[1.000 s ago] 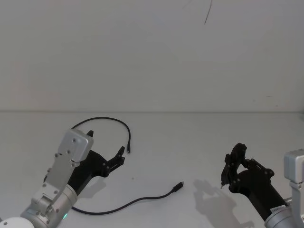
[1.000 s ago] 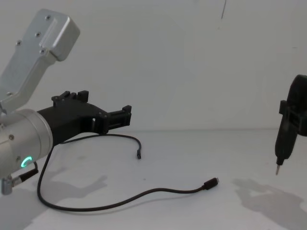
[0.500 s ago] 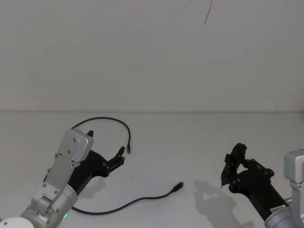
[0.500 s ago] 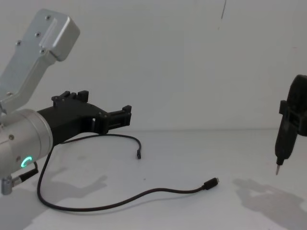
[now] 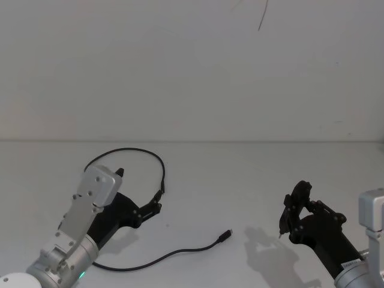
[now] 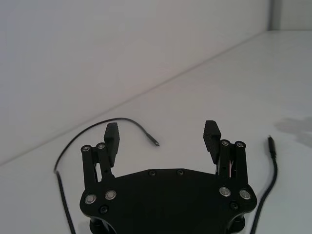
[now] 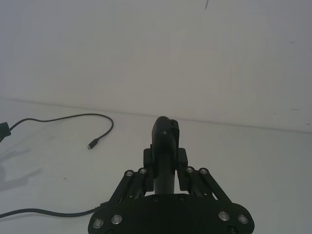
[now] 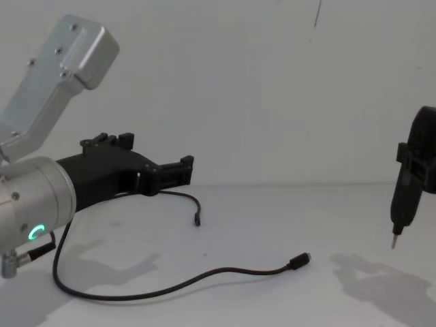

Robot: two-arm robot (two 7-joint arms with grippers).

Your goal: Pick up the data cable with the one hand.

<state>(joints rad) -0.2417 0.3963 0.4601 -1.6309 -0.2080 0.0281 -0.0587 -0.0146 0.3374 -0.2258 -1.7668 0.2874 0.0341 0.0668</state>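
1. A plain white table (image 5: 252,174) meets a bare white wall (image 5: 180,72).
2. The thin black data cable (image 8: 231,270) lies looped on the table's left half.
3. The black two-fingered left gripper (image 6: 161,129) hovers over it, fingers apart.
4. The right gripper (image 7: 165,156) clamps a black pen-like tool (image 8: 402,204).

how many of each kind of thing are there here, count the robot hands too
cable: 1
robot hands: 2 (left hand open above the table, right hand shut on the tool)
pen-like tool: 1
total: 4
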